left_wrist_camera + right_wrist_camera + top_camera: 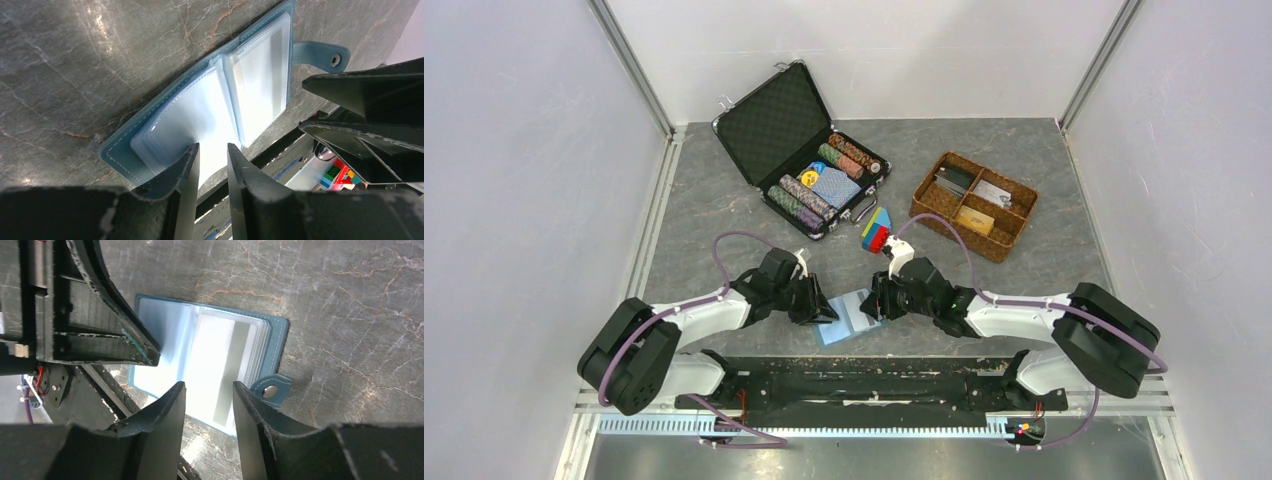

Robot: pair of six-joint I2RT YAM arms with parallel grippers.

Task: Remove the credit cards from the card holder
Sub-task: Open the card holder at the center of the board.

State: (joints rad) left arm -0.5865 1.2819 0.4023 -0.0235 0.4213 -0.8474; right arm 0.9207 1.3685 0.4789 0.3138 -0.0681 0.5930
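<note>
card holder [849,318] lies open flat on the table [724,200], clear sleeves up, snap tab [271,390] sticking out from its edge

left tool [824,308] over the holder's left half, jaws partly open, nothing pinched, clear sleeve visible through the gap in the left wrist view

right tool [874,300] at the holder's right half, jaws also parted and empty; whether either tool's tips touch the sleeves, can't tell

the two tools face each other across the holder, near but apart

can't make out any card in the sleeves

orange-yellow card [975,220] sits in the wicker tray [924,205], well beyond the holder to the far right

open poker chip case [804,150] far behind the holder, coloured toy block [876,232] between holder and tray
</note>
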